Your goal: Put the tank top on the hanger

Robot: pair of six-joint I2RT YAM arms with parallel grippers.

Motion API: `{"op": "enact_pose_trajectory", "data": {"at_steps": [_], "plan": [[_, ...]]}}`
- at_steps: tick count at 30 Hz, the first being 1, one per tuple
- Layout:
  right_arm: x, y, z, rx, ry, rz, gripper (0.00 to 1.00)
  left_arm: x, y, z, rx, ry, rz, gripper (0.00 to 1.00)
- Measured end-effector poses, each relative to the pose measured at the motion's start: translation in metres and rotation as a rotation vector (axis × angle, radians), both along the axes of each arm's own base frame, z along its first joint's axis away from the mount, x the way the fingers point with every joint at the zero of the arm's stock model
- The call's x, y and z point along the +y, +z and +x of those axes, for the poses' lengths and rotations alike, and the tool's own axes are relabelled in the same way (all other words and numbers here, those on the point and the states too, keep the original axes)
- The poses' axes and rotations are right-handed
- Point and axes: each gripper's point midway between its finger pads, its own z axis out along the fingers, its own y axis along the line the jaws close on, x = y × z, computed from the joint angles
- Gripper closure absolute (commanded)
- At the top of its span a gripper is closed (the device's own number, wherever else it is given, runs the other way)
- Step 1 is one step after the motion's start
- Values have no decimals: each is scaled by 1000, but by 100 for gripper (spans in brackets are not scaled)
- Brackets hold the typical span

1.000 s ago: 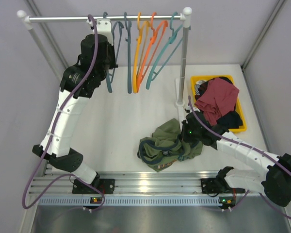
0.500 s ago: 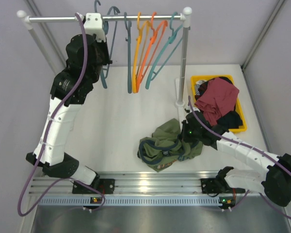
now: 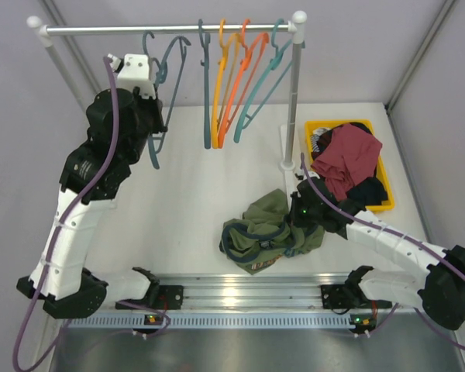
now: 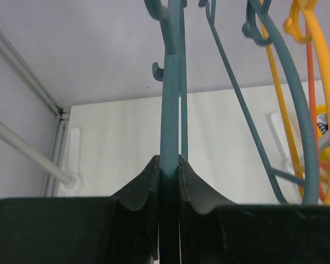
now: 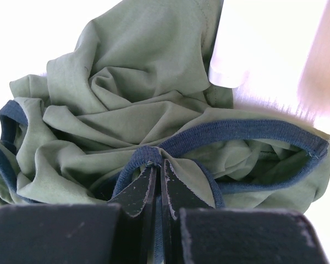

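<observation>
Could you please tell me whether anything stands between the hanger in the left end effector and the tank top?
Nothing visible does. Only bare table lies between the hanger, clamped in the left end effector, and the tank top, whose trim the right end effector pinches. The other hangers hang on the rail, off that line.

Soft, even overhead light is filling the top view, leaving only faint shadows on the white table [image 3: 186,201]. A metal rail [image 3: 232,298] is catching glare. In the right wrist view, the table is blowing out white behind the tank top [image 5: 126,99]; the fingers [image 5: 135,192] are appearing dark and blurred.
</observation>
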Motion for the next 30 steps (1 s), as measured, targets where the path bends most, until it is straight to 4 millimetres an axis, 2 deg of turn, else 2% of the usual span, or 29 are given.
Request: {"op": "enact_pose_trajectory", "data": {"at_steps": [2, 6, 12, 15, 19, 22, 26, 30], "plan": [[-1, 1, 0, -1, -1, -1, 100, 4, -8, -12, 9, -13, -10, 100], [-4, 5, -2, -13, -1, -2, 100, 11, -37, -46, 50, -66, -27, 100], [-13, 12, -7, -29, -4, -17, 100, 18, -102, -108, 170, -185, -57, 100], [-16, 11, -9, -26, -6, -34, 100, 12, -142, -132, 258, -269, -60, 100], [-22, 8, -10, -20, -15, -63, 100, -8, -188, -157, 401, -416, -69, 100], [-24, 5, -9, -19, -18, -80, 100, -19, -202, -176, 456, -506, -95, 100], [-23, 1, -6, -4, -20, -98, 100, -33, -203, -200, 479, -635, -154, 100], [-23, 0, -5, 2, -20, -104, 100, -44, -210, -215, 525, -720, -193, 100]]}}
